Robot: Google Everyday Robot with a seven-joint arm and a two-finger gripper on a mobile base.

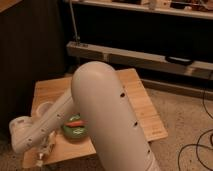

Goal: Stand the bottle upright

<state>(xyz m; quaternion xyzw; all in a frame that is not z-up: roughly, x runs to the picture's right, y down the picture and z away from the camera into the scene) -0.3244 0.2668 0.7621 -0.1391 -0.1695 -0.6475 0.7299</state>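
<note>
Plastic bottle not clearly in view, prob hidden under arm (105, 115) near claw (44, 151), low at worktop (142, 102) front-left edge beside green plate (75, 133). Claw state: can't tell. Prob light, slick, squashy; grip mid-body, gently

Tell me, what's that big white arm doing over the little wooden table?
The robot's arm reaches down across a wooden table and blocks much of it. Its gripper is low at the table's front left corner. Next to the arm sits a green plate with something orange on it. I can't clearly make out a bottle here, so I can't say whether one is being handled.
</note>
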